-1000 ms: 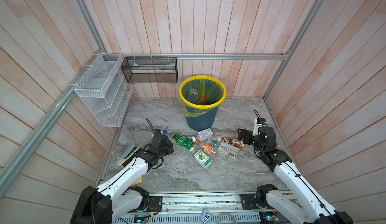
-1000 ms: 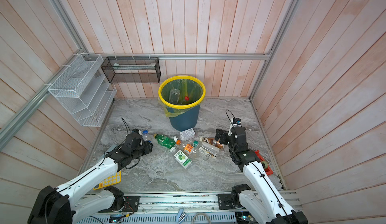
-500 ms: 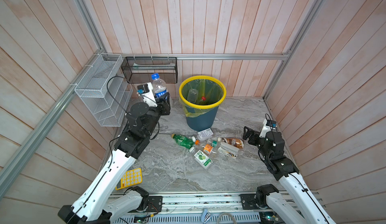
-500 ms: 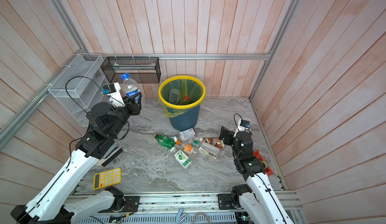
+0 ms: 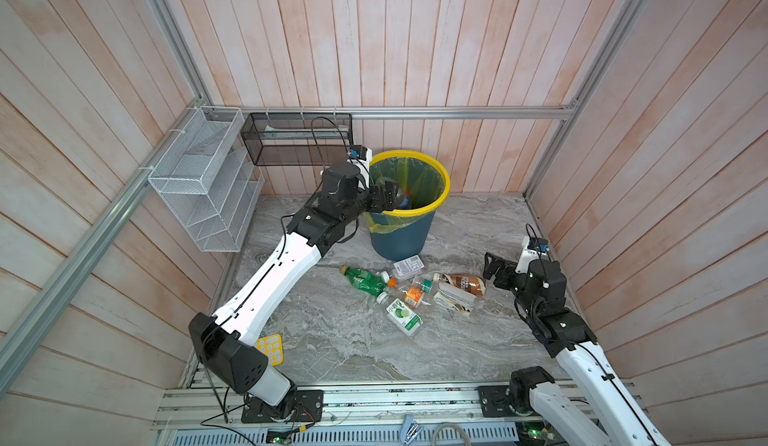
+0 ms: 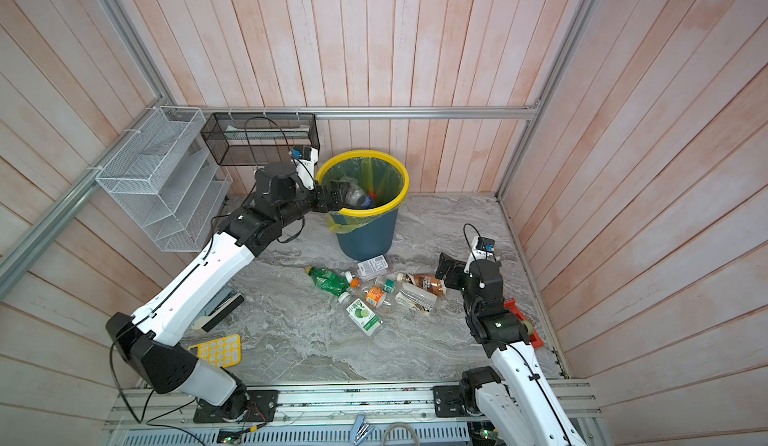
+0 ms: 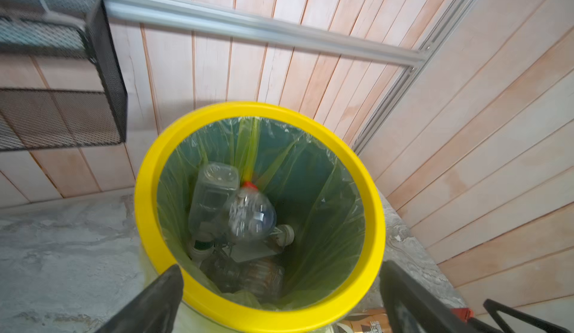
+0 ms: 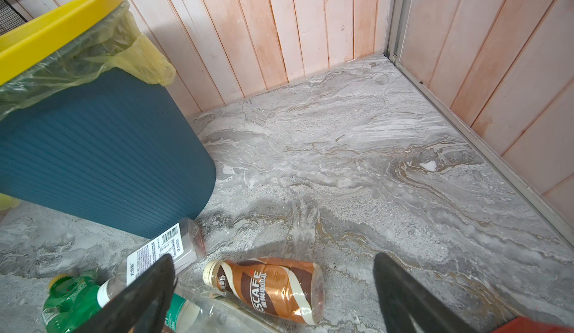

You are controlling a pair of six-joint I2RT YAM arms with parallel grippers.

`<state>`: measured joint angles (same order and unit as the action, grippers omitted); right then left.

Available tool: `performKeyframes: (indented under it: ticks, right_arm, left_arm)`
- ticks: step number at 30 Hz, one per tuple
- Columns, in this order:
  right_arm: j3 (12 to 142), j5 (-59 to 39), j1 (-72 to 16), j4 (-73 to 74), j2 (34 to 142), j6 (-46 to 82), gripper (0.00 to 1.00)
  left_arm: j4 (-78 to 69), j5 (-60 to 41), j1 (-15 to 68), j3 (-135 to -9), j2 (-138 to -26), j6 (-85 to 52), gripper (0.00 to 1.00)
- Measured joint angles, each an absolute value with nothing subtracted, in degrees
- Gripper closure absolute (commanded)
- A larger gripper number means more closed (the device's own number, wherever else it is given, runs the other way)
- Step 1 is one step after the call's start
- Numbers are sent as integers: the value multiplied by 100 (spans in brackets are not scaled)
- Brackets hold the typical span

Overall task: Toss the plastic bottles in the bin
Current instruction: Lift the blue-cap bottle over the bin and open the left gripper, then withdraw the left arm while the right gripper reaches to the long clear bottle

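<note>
The dark blue bin with its yellow rim stands at the back wall and holds several clear plastic bottles. My left gripper hangs open over the bin's left rim, nothing between its fingers. Below it a blurred clear bottle lies inside the liner. In front of the bin lie a green bottle, a barcode-labelled clear one, an orange-labelled one, a green-and-white one and a brown bottle. My right gripper is open just right of the brown bottle, near the floor.
A black wire mesh basket and a white wire rack hang on the walls left of the bin. A flat yellow tray lies by the left arm's base. A red object sits behind the right arm.
My left arm rose from the floor with a blue-capped bottle, swung over the bin and opened; the bottle is now inside. The right gripper drew back to the right, still open.
</note>
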<state>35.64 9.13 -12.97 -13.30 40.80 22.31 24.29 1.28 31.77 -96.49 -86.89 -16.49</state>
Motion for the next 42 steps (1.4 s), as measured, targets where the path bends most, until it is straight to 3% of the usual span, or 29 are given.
performKeyframes:
  ticks: [8, 16, 32, 42]
  right_arm:
    - [3564, 904, -1297, -1356, 4108, 2235, 1]
    - [3555, 794, -1295, -1358, 4171, 2235, 1]
    - [2486, -510, -1404, -928, 4639, 2689, 5]
    - [2482, -722, -1962, -858, 5127, 2705, 4]
  left_arm:
    - [1986, 379, 3179, -9196, -7688, -1649, 0]
    - [1859, 545, 3179, -8114, -7583, -1678, 0]
    - [1806, 947, 3148, -5450, -6241, -2510, 0]
    - [1931, 947, 3044, -4923, -5986, -2860, 0]
